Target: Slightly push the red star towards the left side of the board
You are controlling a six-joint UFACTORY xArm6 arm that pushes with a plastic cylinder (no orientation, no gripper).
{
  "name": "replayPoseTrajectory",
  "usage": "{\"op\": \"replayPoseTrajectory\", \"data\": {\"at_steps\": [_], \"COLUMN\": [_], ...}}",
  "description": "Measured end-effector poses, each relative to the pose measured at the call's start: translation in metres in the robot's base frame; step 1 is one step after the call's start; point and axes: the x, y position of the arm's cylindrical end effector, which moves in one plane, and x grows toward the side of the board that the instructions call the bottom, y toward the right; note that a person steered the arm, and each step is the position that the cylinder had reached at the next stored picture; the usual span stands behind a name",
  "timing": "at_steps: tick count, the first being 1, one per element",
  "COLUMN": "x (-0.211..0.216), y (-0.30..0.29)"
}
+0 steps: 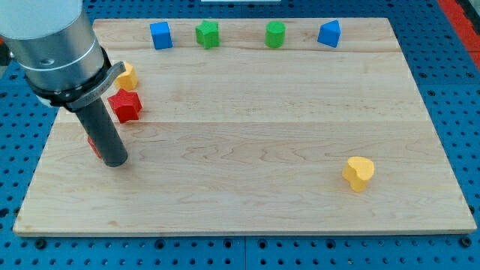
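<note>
The red star (125,105) lies near the left edge of the wooden board (247,135). My tip (115,163) rests on the board just below and slightly left of the star, apart from it. A second red block (93,145) shows only as a sliver behind the rod, at its left side; its shape cannot be made out. A yellow block (127,75) sits just above the red star, partly hidden by the arm.
Along the top edge stand a blue cube (160,35), a green star (208,34), a green cylinder (275,34) and a blue block (329,34). A yellow heart (358,172) lies at lower right. The arm's grey body (56,45) covers the top left corner.
</note>
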Motion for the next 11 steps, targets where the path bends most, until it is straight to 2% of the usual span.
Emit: {"op": "replayPoseTrajectory", "data": {"at_steps": [2, 3, 4, 5, 7, 9, 11], "x": [-0.001, -0.034, -0.069, -0.085, -0.097, -0.096, -0.095], "y": [0.107, 0.108, 0.098, 0.055, 0.006, 0.119, 0.185]}}
